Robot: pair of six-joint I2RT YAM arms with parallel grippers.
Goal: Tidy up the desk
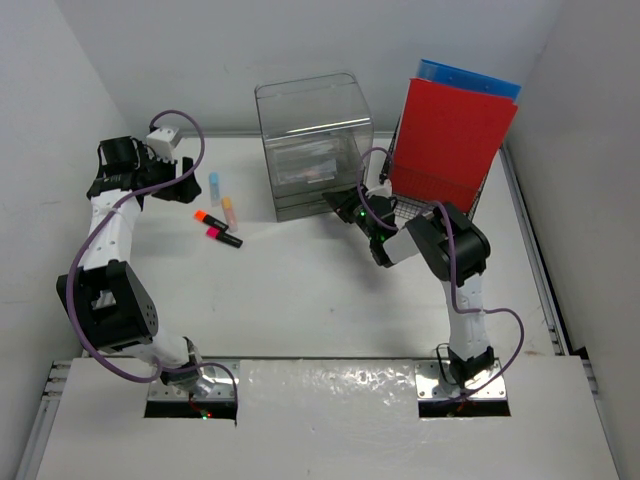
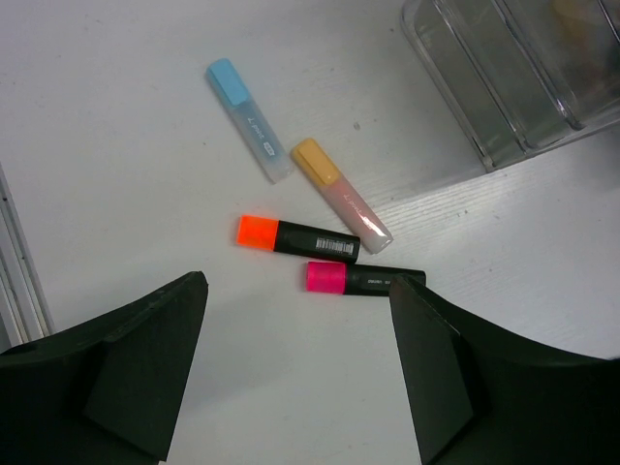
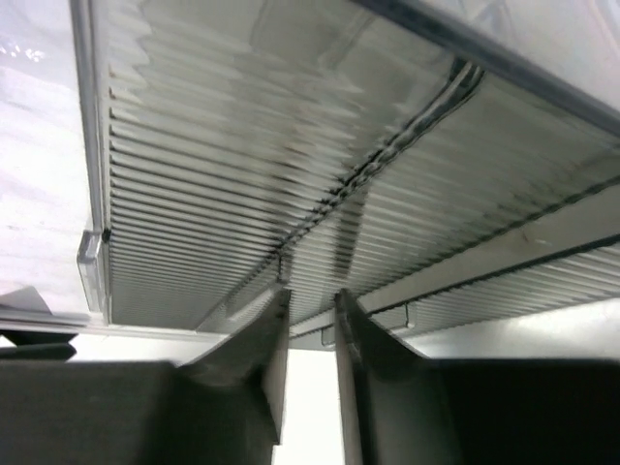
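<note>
On the white desk lie several highlighters: a blue one, a yellow-capped pale one, an orange-capped black one and a pink-capped black one. My left gripper hovers over them at the desk's left, open wide and holding nothing. My right gripper sits low at the front right corner of the clear drawer box. Its jaws stand a narrow gap apart with only bare desk showing between them, and its fingertips are against the box's ribbed plastic.
A black wire rack at the back right holds a red folder and a blue one. White walls close in on the left, back and right. A corner of the drawer box shows near the highlighters.
</note>
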